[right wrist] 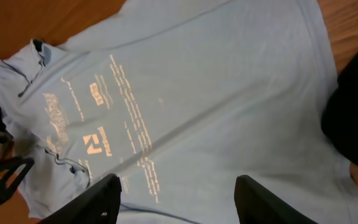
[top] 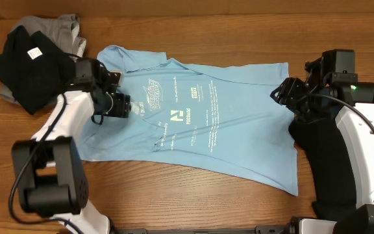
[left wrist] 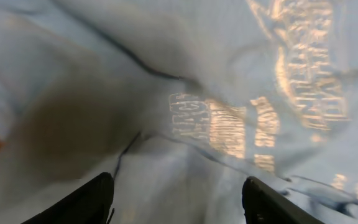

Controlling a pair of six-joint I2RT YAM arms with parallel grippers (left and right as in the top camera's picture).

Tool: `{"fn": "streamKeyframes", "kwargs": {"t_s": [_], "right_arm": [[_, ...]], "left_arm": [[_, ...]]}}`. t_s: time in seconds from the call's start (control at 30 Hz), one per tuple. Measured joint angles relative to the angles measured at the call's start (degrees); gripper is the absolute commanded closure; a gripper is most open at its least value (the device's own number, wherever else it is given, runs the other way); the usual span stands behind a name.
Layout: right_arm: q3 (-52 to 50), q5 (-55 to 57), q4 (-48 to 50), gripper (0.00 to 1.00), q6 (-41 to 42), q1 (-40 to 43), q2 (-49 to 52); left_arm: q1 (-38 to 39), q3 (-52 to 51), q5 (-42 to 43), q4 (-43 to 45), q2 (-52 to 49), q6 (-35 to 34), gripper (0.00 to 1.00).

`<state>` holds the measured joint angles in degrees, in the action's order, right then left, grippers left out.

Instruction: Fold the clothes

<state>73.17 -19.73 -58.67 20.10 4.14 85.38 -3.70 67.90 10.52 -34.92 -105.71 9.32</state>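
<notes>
A light blue T-shirt (top: 200,117) with printed lettering lies spread across the table, print side up (right wrist: 185,106). My left gripper (top: 130,107) hovers over the shirt's left part, near the print (left wrist: 291,81); its jaws stand open with nothing between them, only blurred blue cloth (left wrist: 179,186) below. My right gripper (top: 279,93) is at the shirt's right edge, open and empty, looking down on the shirt from above. A black garment (top: 31,68) and a grey one (top: 63,29) are piled at the far left.
Another black cloth (top: 333,156) lies under my right arm at the table's right side, also visible at the right wrist view's edge as black cloth (right wrist: 356,112). Bare wood table (top: 193,195) shows in front of the shirt.
</notes>
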Motion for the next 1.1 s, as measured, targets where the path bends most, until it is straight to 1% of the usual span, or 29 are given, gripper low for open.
{"fn": "streamKeyframes", "kwargs": {"t_s": [0.17,0.3,0.5,0.57,0.63,0.67,0.73,0.8,0.97,1.07,1.1], "right_arm": [[0.00,-0.44,-0.83,0.37,-0.20,0.00,0.00],[0.00,-0.46,-0.92,0.37,-0.20,0.00,0.00],[0.00,-0.46,-0.87,0.37,-0.22,0.00,0.00],[0.00,-0.48,-0.90,0.37,-0.20,0.00,0.00],[0.00,-0.46,-0.90,0.37,-0.22,0.00,0.00],[0.00,-0.48,-0.90,0.37,-0.20,0.00,0.00],[0.00,-0.46,-0.90,0.37,-0.22,0.00,0.00],[0.00,-0.46,-0.87,0.37,-0.20,0.00,0.00],[0.00,-0.46,-0.87,0.37,-0.24,0.00,0.00],[0.00,-0.48,-0.87,0.37,-0.24,0.00,0.00],[0.00,-0.48,-0.90,0.37,-0.20,0.00,0.00]], "left_arm": [[0.09,0.00,-1.57,2.36,-3.96,0.76,0.34],[0.09,0.02,-1.97,4.57,-4.09,1.09,0.34],[0.09,0.02,-0.85,4.61,-4.33,1.44,0.41],[0.09,0.02,-0.20,4.44,-4.90,1.44,0.46],[-0.02,0.26,0.31,4.02,-5.20,1.64,0.55],[-0.02,0.31,0.42,3.78,-5.25,1.75,0.56],[-0.02,0.39,0.85,3.28,-5.33,1.79,0.64],[-0.07,0.42,1.16,2.91,-5.33,1.84,0.69],[-0.07,0.90,1.49,1.62,-5.62,1.81,0.76],[-0.07,1.77,1.46,-0.02,-5.97,1.81,0.77],[-0.07,2.23,1.42,-0.81,-6.01,1.81,0.75]]}}
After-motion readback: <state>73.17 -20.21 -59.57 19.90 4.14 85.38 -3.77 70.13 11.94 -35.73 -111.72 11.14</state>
